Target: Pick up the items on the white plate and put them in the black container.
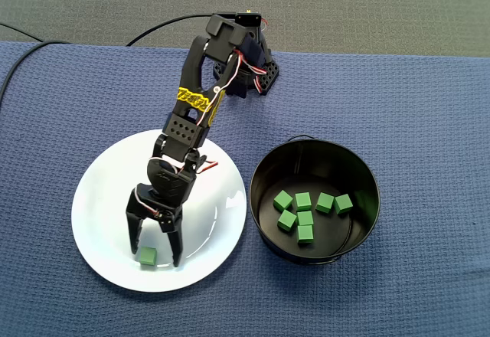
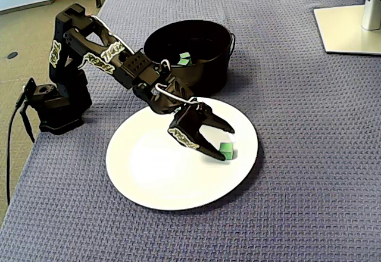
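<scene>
With jaws spread around the lone green cube (image 1: 147, 256) on the white plate (image 1: 99, 199), the arm is poised to grasp; next comes closing, lifting, and carrying it to the black container (image 1: 264, 175).

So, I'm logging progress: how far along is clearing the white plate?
Nearly finished. Seven small green cubes already lie in the round black container. In hand: the open black gripper straddles the one green cube left on the round white plate, not yet closed on it. Left: grasp it, carry it over, drop it in.
</scene>
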